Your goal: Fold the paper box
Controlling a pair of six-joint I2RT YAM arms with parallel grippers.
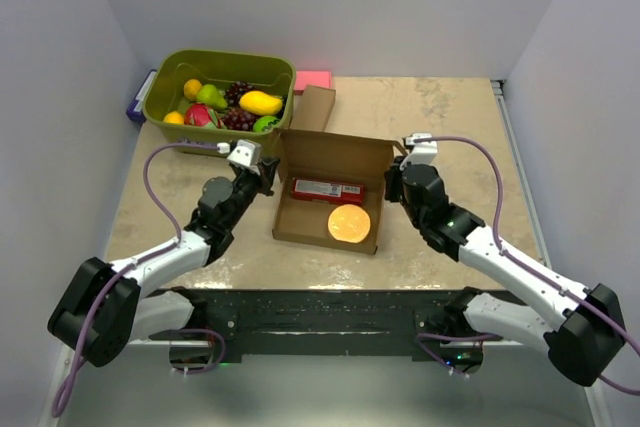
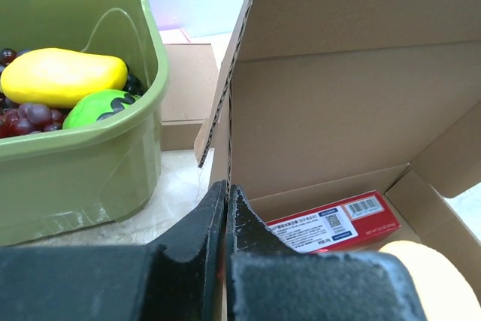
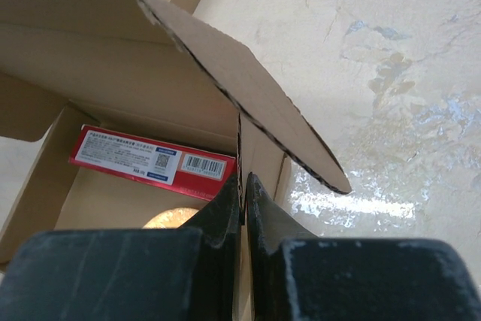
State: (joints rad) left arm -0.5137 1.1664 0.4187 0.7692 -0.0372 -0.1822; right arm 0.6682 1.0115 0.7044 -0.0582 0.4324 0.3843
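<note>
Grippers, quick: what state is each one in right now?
The left gripper is closed, pinching the left side wall of the paper box.
The right gripper is closed, pinching the box's right side wall.

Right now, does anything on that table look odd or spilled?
Nothing stands out. The paper box stands open, lid up, a red packet inside; the left hand and right hand each pinch a side wall.

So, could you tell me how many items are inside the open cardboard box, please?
2 in the paper box: a red packet along the far wall, a round orange item by the near wall. Walls may hide more.
</note>
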